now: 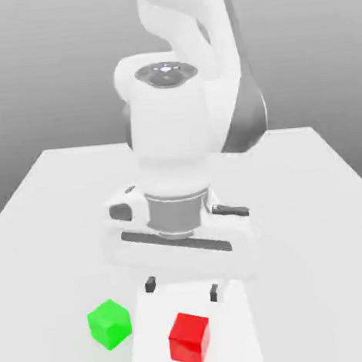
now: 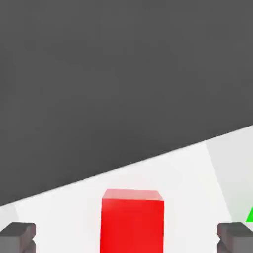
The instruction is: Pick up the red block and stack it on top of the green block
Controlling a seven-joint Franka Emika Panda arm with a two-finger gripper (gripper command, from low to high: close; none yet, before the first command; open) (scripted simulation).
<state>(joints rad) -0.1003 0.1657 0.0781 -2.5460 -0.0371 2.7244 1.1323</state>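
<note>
In the exterior view, the gripper point(image 1: 182, 289) hangs above the white table point(image 1: 322, 172) with its 2 fingertips point(image 1: 150, 284) spread apart and nothing between them. The red block point(image 1: 189, 339) rests on the table just in front of and below the gripper, toward the camera, slightly nearer the fingertip on the exterior view's right. The green block point(image 1: 110, 323) sits on the table just beside the red block, on the exterior view's left of it, with a clear gap between the 2 cubes. Taking the red block as landmark, the gripper is above and behind it, not yet around it. In the hand view, the red block point(image 2: 132, 220) appears between the 2 dark fingertips point(image 2: 18, 236), close to the midline of the open span, with free table surface on either side of it. A corner of the green block point(image 2: 250, 216) shows beyond one fingertip, outside the span. As a cube, the red block has no long axis; its faces look roughly square to the fingers. The coming move therefore likely calls for a short advance toward the red block, then a descent, keeping the far fingertip off the green block.
</note>
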